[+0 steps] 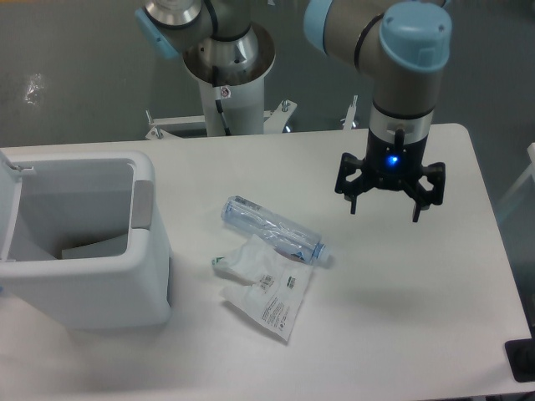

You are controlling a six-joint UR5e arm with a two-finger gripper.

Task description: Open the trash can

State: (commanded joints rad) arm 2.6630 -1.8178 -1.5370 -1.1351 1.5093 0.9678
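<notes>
Clear bottle (274, 230) touching crumpled paper (267, 288)

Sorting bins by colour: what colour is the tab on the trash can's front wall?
Grey, on the large white plastic trash can; clear in the fixed camera view.

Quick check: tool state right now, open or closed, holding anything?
Tool: open, fingers spread, holding nothing, hovering over the table right of the bottle.

table (418, 334): white, rounded corner | floor (75, 67): grey, possibly concrete | light: even
</notes>
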